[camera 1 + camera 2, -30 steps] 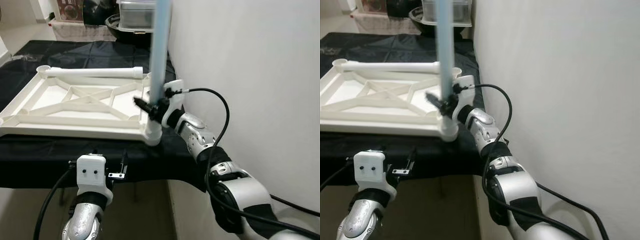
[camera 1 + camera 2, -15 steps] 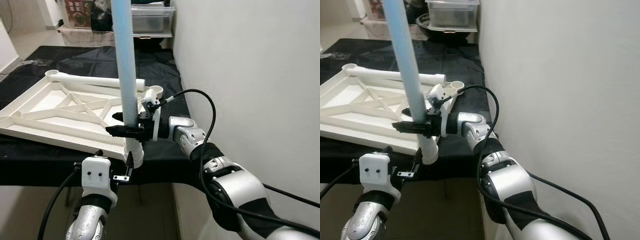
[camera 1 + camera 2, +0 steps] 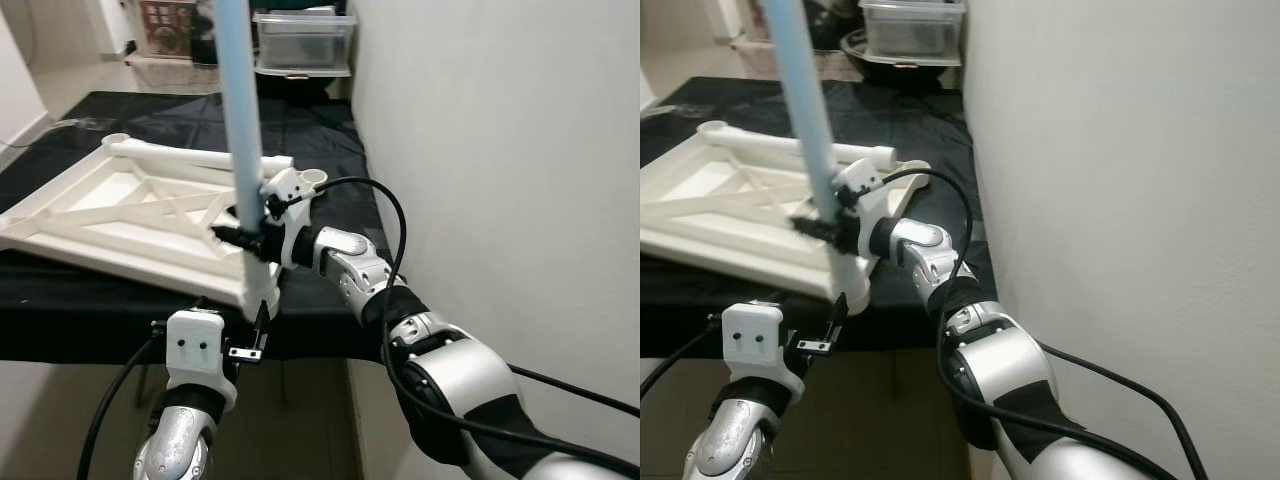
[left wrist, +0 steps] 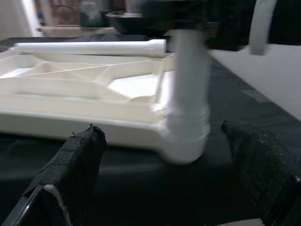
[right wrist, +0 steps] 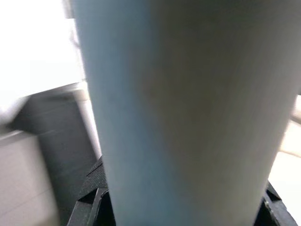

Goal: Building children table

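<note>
The white plastic tabletop (image 3: 120,225) lay upside down on the black-covered desk (image 3: 310,130), its ribbed underside facing up, with its near right corner socket (image 3: 262,290) hanging at the desk's front edge. A pale blue leg (image 3: 238,110) stood upright in that socket, rising out of the top of the head views. The right end effector (image 3: 240,238) was closed around the leg low down, just above the socket, its black fingers clamped on either side of the tube; the right wrist view confirmed the blue tube pressed close between them. The left end effector (image 4: 174,179) was held level in front of the desk edge, its fingers spread wide apart and holding nothing, pointed at the socket corner from just in front of it. A second, white leg (image 3: 195,153) lay flat across the far side of the tabletop, and an empty socket (image 3: 312,178) showed at the far right corner. A clear lidded bin (image 3: 303,42) sat beyond the desk. The leg looked like a light, stiff, hollow plastic tube with a smooth and probably slippery surface, so a grip near its base, as here, seemed best for pressing or twisting it home without levering the socket. The tabletop seemed light enough to slide or tip on the cloth, so bracing the corner with the free end effector would likely help.
</note>
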Controlling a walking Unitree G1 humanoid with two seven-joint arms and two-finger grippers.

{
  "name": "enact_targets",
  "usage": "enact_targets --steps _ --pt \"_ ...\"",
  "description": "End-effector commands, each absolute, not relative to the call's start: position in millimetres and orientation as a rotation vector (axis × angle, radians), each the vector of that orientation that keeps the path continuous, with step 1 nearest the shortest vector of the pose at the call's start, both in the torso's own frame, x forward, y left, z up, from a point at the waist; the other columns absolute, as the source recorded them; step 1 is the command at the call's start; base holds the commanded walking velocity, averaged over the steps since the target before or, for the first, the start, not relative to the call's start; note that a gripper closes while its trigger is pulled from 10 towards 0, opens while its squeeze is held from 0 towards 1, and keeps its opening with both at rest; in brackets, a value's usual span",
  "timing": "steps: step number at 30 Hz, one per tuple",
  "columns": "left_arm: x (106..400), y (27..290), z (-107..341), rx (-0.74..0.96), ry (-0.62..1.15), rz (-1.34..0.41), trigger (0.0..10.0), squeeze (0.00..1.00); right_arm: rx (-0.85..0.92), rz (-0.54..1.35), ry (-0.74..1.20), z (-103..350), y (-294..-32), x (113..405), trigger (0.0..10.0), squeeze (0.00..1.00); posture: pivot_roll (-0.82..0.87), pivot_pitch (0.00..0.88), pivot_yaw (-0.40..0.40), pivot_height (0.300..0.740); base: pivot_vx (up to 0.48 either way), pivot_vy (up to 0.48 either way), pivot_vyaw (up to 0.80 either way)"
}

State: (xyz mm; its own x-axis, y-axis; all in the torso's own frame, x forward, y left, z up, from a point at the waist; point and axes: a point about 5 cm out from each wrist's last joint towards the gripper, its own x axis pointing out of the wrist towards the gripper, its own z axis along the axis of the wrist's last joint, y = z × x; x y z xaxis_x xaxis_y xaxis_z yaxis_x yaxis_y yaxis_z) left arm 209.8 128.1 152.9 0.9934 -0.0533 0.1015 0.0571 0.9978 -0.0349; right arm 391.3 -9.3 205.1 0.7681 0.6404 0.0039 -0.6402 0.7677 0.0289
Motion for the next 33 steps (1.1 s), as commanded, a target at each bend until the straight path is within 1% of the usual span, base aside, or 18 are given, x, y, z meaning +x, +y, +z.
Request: enact_targets --steps 1,3,4,6,11,15,16,17,18,19,20,24,25,26,27,29,30,33 --pt "210 127 149 -0.035 -0.085 -0.067 10.0 0.0 0.071 0.358 0.095 187 -40 401 0.0 0.0 0.03 0.021 -0.038 0.74 0.0 0.0 0.0" --pt "211 126 149 -0.033 -0.084 -0.074 10.0 0.0 0.147 0.11 0.11 184 -55 403 0.0 0.0 0.03 0.019 -0.037 0.74 0.0 0.0 0.0" --pt "211 126 149 -0.033 -0.084 -0.074 10.0 0.0 0.147 0.11 0.11 184 -55 403 0.0 0.0 0.03 0.019 -0.037 0.74 0.0 0.0 0.0" --pt "211 126 149 -0.034 -0.085 -0.076 10.0 0.0 0.198 -0.021 0.116 181 -57 401 0.0 0.0 0.03 0.019 -0.037 0.74 0.0 0.0 0.0" --pt "212 125 149 -0.037 -0.086 -0.079 10.0 0.0 0.265 -0.146 0.131 177 -49 394 0.0 0.0 0.03 0.02 -0.038 0.74 0.0 0.0 0.0" --pt "212 124 149 -0.038 -0.086 -0.081 10.0 0.0 0.279 -0.141 0.128 178 -38 391 0.0 0.0 0.02 0.026 -0.033 0.74 0.0 0.0 0.0" --pt "213 124 149 -0.04 -0.087 -0.081 10.0 0.0 0.28 -0.099 0.109 181 -31 389 4.9 0.0 0.01 0.029 -0.037 0.74 0.0 0.0 0.0" --pt "213 123 149 -0.04 -0.087 -0.081 10.0 0.0 0.279 -0.07 0.095 184 -26 389 4.9 0.0 0.01 0.029 -0.037 0.74 0.0 0.0 0.0" --pt "213 123 149 -0.041 -0.089 -0.081 10.0 0.0 0.266 -0.037 0.075 186 -23 389 10.0 0.0 0.0 0.03 -0.041 0.74 0.0 0.0 0.0" --pt "213 123 150 -0.042 -0.09 -0.08 10.0 0.0 0.256 -0.03 0.064 188 -22 388 10.0 0.0 0.0 0.03 -0.041 0.74 0.0 0.0 0.0" --pt "213 123 150 -0.041 -0.09 -0.08 10.0 0.0 0.253 0.005 0.045 191 -21 389 10.0 1.0 0.0 0.03 -0.041 0.74 0.0 0.0 0.0" --pt "212 124 149 -0.041 -0.088 -0.079 10.0 0.0 0.209 0.085 -0.018 198 -24 392 10.0 1.0 -0.01 0.032 -0.032 0.74 0.0 0.0 0.0" --pt "212 124 149 -0.04 -0.086 -0.079 10.0 0.0 0.179 0.095 -0.034 199 -26 393 10.0 0.23 -0.01 0.032 -0.032 0.74 0.0 0.0 0.0" --pt "212 124 148 -0.041 -0.086 -0.08 10.0 0.0 0.193 0.184 -0.047 201 -26 394 10.0 0.0 -0.01 0.03 -0.029 0.74 0.0 0.0 0.0" --pt "212 124 148 -0.041 -0.086 -0.08 10.0 0.0 0.193 0.184 -0.047 201 -26 394 10.0 0.0 -0.01 0.03 -0.029 0.74 0.0 0.0 0.0" --pt "213 124 148 -0.041 -0.088 -0.082 10.0 0.0 0.234 0.39 -0.072 203 -26 394 10.0 0.0 -0.01 0.021 -0.029 0.74 0.0 0.0 0.0" --pt "213 124 148 -0.041 -0.088 -0.082 10.0 0.0 0.234 0.39 -0.072 203 -26 394 10.0 0.0 -0.01 0.021 -0.029 0.74 0.0 0.0 0.0" --pt "214 124 148 -0.04 -0.088 -0.086 10.0 0.0 0.249 0.668 -0.054 204 -29 392 10.0 0.0 0.01 0.014 -0.021 0.74 0.0 0.0 0.0"
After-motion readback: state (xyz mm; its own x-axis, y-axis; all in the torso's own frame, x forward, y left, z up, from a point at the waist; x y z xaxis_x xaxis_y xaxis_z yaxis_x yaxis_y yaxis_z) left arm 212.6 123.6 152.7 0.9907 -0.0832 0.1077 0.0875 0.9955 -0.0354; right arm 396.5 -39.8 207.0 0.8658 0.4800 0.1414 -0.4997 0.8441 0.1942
